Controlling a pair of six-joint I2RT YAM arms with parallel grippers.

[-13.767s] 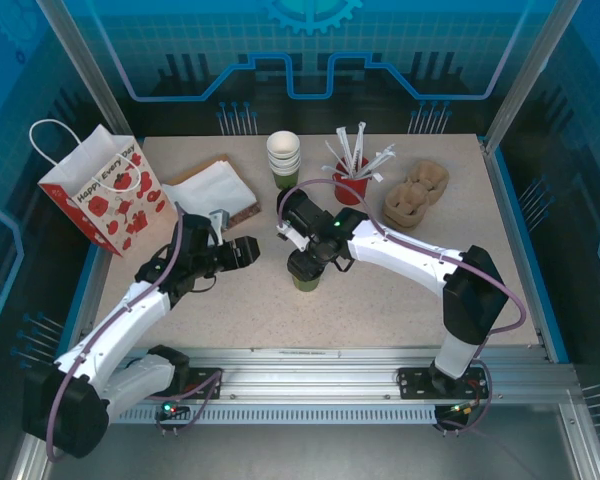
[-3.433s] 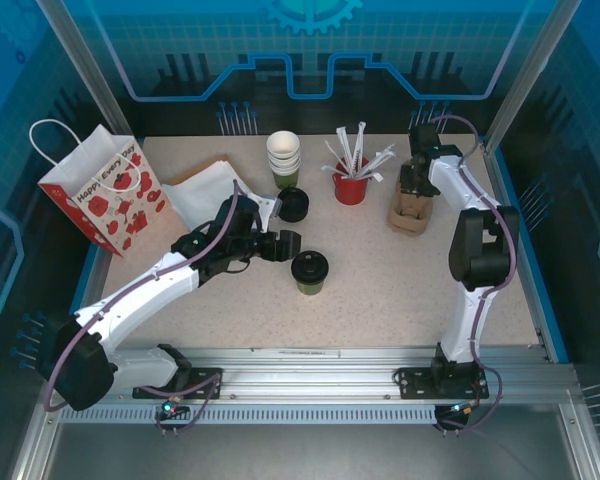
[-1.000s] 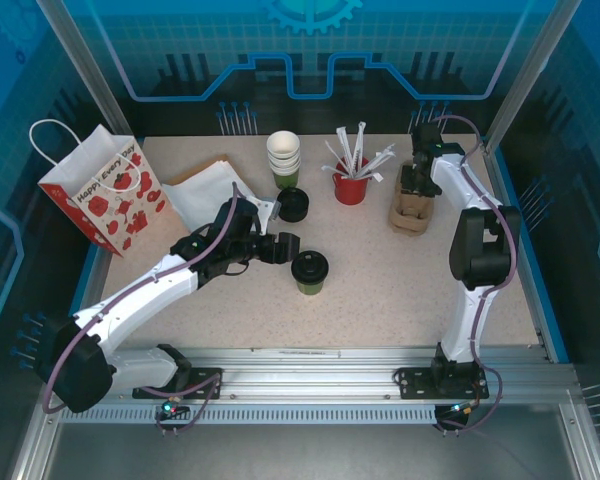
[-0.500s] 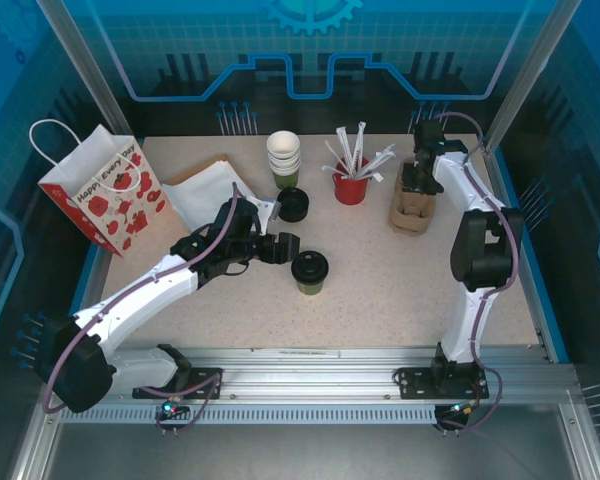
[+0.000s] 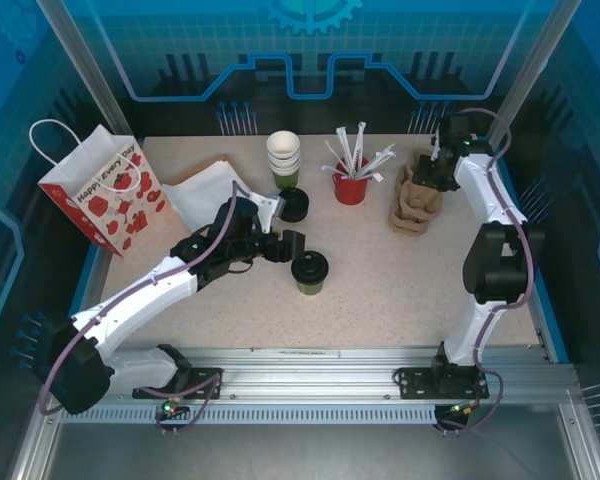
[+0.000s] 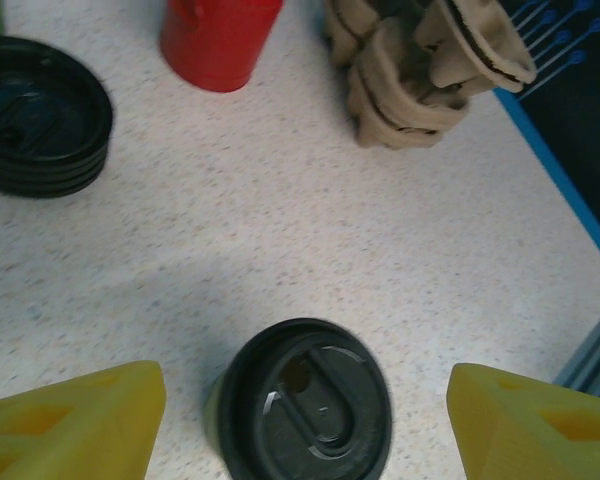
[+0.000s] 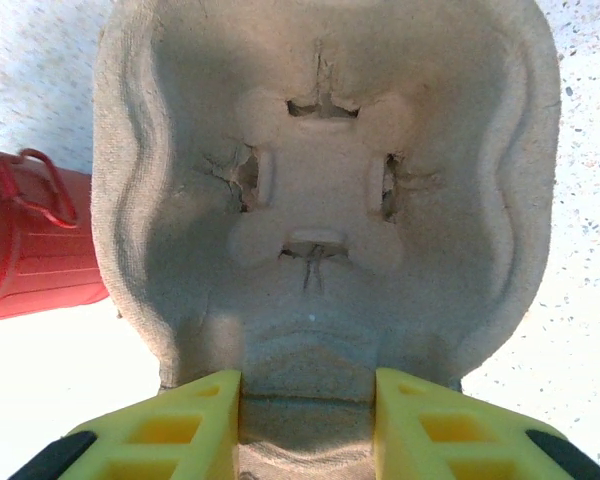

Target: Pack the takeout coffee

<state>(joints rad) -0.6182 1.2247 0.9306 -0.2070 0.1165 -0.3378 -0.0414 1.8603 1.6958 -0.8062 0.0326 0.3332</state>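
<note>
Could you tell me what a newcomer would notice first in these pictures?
The red-flowered paper bag at the far left stands out. Mid-table, the open left gripper is right beside the black-lidded takeout coffee; far right, the right gripper pinches a pulp cup carrier.

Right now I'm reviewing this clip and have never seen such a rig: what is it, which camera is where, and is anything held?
Two robot arms are bolted at the near edge of a table, each ending in a two-finger gripper. The wide picture comes from a fixed camera above and behind them; the two close-ups come from cameras on the wrists. On the table stand a lidded green coffee cup, a stack of black lids, lidless cups, a red cup of straws, a gift bag and a stack of pulp cup carriers. The left gripper is open, with nothing between its yellow fingers. The right gripper pinches the rim of the top carrier.
</note>
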